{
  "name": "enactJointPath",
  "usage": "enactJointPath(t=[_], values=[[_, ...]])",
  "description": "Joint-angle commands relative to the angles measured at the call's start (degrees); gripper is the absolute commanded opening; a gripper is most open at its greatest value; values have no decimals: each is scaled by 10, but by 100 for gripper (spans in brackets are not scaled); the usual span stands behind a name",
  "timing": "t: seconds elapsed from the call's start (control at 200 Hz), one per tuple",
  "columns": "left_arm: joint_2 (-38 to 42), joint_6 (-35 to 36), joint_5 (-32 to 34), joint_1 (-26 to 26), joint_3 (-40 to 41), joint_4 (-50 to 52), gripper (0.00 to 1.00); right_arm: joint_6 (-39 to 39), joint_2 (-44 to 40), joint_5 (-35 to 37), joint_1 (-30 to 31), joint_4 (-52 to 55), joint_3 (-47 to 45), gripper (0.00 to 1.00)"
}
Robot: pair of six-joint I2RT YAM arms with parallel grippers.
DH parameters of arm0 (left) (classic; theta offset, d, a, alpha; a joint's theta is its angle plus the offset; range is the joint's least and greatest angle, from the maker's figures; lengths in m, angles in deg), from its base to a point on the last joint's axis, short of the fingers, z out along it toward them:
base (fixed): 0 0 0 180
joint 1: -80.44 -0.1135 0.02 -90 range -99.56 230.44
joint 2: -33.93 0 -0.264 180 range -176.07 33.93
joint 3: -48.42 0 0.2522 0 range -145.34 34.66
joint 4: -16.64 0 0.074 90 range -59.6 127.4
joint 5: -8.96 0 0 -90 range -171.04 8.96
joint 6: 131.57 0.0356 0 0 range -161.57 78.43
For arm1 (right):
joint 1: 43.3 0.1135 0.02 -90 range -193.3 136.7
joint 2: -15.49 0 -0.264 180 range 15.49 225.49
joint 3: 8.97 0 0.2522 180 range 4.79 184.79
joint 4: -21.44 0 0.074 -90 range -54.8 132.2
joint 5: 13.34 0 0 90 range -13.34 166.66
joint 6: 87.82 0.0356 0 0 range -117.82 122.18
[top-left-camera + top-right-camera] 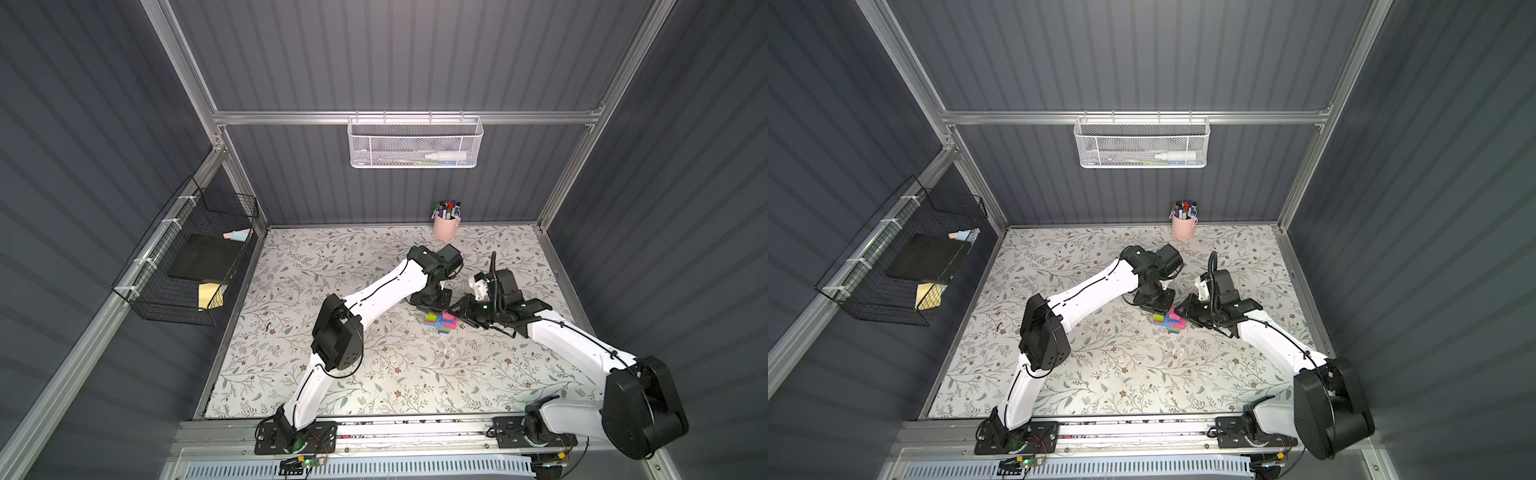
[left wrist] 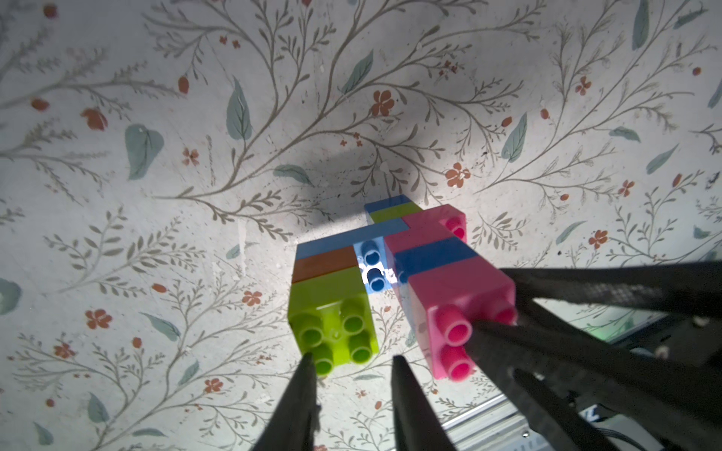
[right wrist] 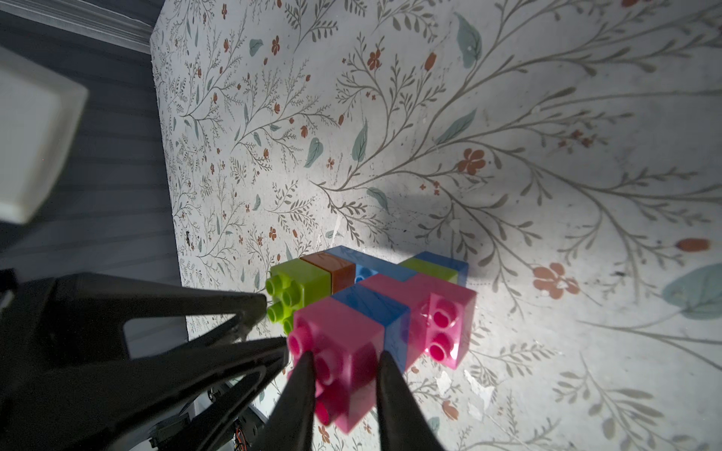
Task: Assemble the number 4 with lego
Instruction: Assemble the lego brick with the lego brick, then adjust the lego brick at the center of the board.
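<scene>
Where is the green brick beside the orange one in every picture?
Top view: green brick, left end of the lego figure, mid-table.
Top view: same spot.
Left wrist: straight ahead of the left gripper tips.
Right wrist: just past the pink brick, studs facing the camera.
Landmark: that pink brick, clamped in the right gripper, sits beside it in every view.

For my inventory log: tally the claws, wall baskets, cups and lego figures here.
claws: 2, left claw, right claw
baskets: 2, white basket, black basket
pen cup: 1
lego figure: 1
total: 6
</scene>
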Motion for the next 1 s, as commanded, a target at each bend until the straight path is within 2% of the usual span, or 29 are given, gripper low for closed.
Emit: enactJointPath(t=[0.0, 0.135, 0.415, 0.73, 0.76, 0.895, 0.995], values=[[58, 1, 29, -4, 12, -24, 41, -9, 28, 98, 0, 155, -50, 32], [90, -1, 38, -13, 43, -53, 51, -9, 4, 91, -1, 148, -35, 44], [138, 0, 58, -24, 103, -83, 54, -19, -32, 78, -3, 125, -9, 61], [165, 2, 72, -29, 136, -98, 55, -35, -52, 75, -7, 112, 14, 69], [167, 3, 73, -30, 139, -98, 55, -39, -73, 75, -7, 110, 15, 71], [177, 4, 75, -34, 157, -106, 55, -81, -91, 75, -13, 109, 22, 77], [186, 3, 76, -38, 172, -109, 56, -119, -102, 29, -19, 104, 27, 81]])
